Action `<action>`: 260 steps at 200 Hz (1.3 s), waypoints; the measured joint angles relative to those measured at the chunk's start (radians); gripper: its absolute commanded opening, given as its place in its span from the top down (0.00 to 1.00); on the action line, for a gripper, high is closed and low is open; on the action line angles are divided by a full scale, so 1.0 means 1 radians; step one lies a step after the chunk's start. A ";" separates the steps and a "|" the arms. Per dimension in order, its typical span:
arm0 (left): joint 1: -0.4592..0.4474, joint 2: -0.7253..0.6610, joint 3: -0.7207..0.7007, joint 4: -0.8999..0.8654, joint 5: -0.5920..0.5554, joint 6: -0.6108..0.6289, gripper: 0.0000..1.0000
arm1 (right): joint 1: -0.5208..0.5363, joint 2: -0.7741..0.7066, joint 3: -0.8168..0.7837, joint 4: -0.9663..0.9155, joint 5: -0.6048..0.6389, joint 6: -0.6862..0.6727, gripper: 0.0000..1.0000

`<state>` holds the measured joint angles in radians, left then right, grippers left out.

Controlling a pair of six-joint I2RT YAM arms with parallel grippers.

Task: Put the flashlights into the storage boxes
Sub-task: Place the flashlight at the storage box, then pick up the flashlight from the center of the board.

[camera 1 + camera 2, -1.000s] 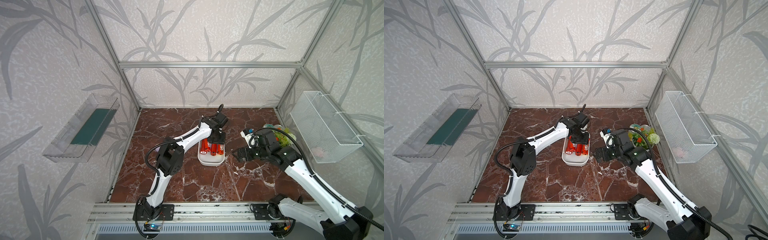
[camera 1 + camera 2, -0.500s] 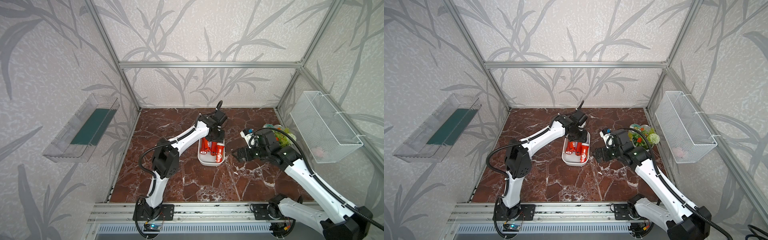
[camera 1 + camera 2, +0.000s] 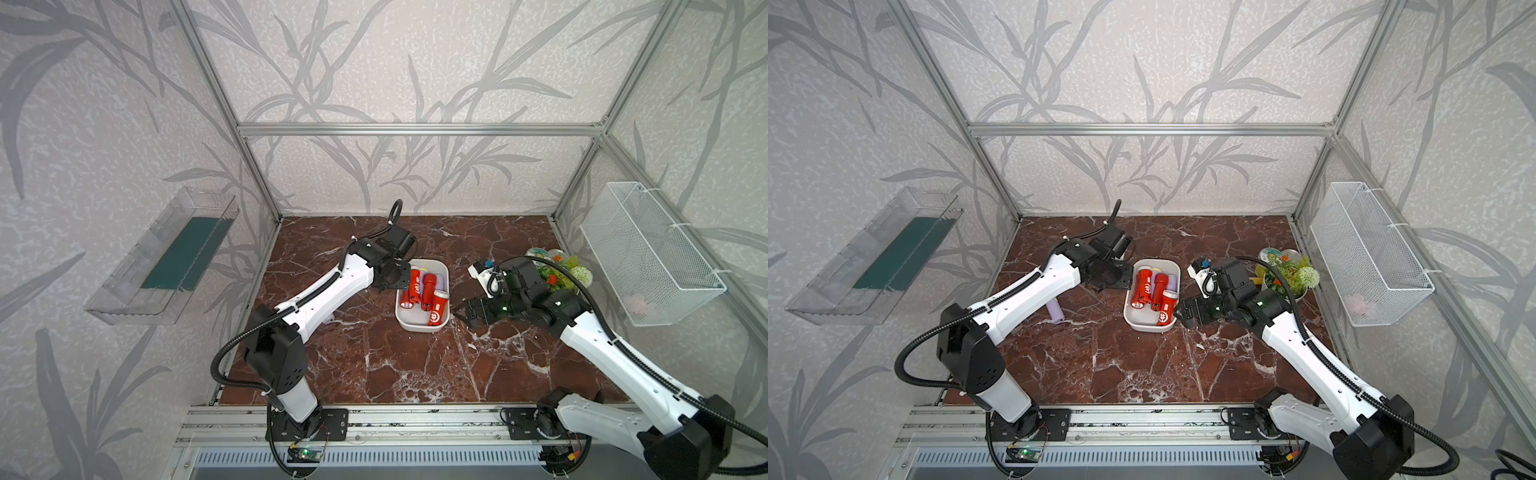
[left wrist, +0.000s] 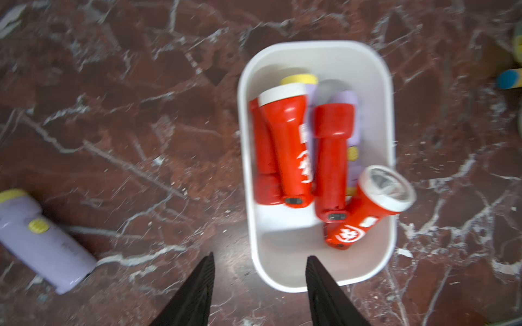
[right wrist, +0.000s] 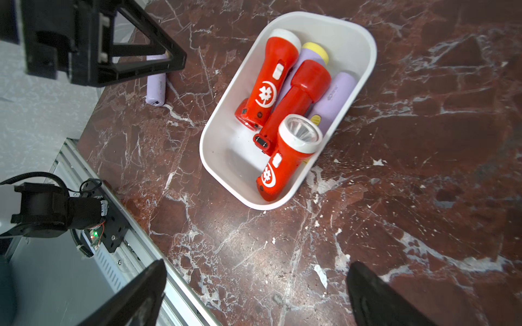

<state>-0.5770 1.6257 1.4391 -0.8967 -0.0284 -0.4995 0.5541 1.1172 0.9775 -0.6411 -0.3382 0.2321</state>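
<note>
Marble tabletop (image 3: pixel 374 365) in red-brown carries everything. Nearest, one lavender flashlight (image 3: pixel 1054 311) lies loose beside the left arm, outside the white tub (image 3: pixel 411 321). The right gripper (image 5: pixel 257 262) hovers just beside the tub, fingers wide apart, empty. Inside lie four red flashlights (image 5: pixel 293 98) and two lavender ones (image 5: pixel 333 96). Farther back, the left gripper (image 4: pixel 260 255) hangs at the tub's edge, fingers apart, empty. By my reckoning, one pickup remains

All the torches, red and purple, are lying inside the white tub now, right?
Not quite. One lavender flashlight lies on the marble outside the white tub, as the left wrist view shows; the rest, red and lavender, are inside it.
</note>
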 measured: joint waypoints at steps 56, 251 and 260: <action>0.162 -0.216 -0.235 0.058 -0.032 -0.008 0.41 | 0.158 0.125 0.071 0.039 0.025 0.029 0.01; 0.355 -0.204 -0.415 0.177 -0.034 -0.014 0.38 | 0.359 0.413 0.284 0.090 0.036 0.039 0.01; 0.364 -0.204 -0.427 0.179 -0.035 -0.017 0.38 | 0.360 0.420 0.294 0.090 0.032 0.032 0.01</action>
<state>-0.2134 1.4212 1.0122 -0.7181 -0.0631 -0.5167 0.9138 1.5375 1.2713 -0.5507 -0.3061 0.2646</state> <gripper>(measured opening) 0.615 0.991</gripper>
